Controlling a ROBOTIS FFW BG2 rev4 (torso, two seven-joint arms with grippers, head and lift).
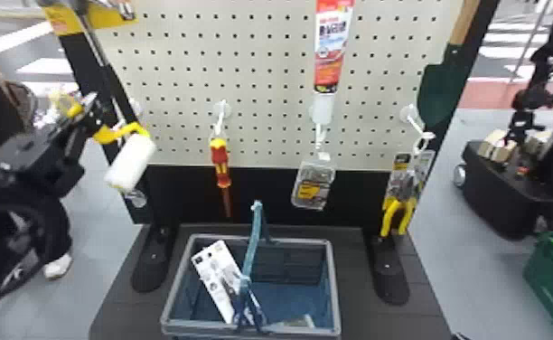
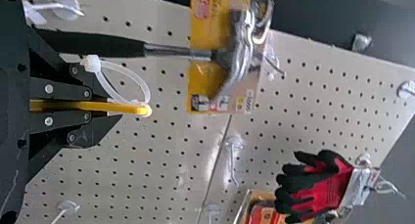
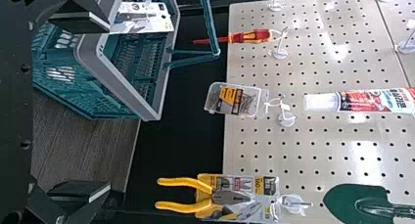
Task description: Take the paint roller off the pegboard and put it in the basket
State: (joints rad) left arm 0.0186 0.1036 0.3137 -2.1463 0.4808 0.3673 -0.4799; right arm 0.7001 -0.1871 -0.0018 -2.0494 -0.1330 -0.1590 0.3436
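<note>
Okay, left claw (image 1: pixel 91 119) clenched on paint roller (image 1: pixel 132 162), right claw (image 1: pixel 461 336) spread wide, basket (image 1: pixel 333 280) below pegboard (image 1: pixel 266 70)

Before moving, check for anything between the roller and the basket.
The basket's handle stands up across the opening; the screwdriver hangs behind, left of it. Nothing else visible blocks the left gripper's roller.

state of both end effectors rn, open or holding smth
Left end effector: closed, holding the paint roller.
Right end effector: open, holding nothing.
</note>
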